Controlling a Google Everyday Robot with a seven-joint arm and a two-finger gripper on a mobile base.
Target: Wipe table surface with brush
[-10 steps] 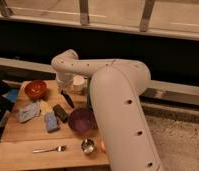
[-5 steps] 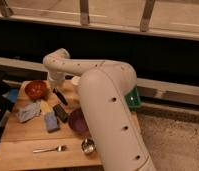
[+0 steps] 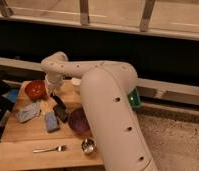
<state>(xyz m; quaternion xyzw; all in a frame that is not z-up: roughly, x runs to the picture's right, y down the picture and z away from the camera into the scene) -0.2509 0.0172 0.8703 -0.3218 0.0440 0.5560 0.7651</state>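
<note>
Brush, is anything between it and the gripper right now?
Nothing visible. The gripper, shut, sits right at the upper end of the brush, beside the orange bowl. Whether it actually grips the handle I cannot tell.

My arm (image 3: 110,102) is creamy white, speckled with rows of small dark holes. Its pale end carries my gripper (image 3: 52,89) over the far-left part of the table surface (image 3: 23,137), whose planks are light brown. There are 2 bowls: an orange-red bowl (image 3: 35,89) just beside my gripper and a deep purple bowl (image 3: 79,121). The pad (image 3: 51,121) is blue-grey, the flat block (image 3: 61,114) nearly black, the cloth (image 3: 29,111) pale grey-blue. The fork (image 3: 49,148) and cup (image 3: 88,145) are silvery, and the tray (image 3: 136,98) is green.
</note>
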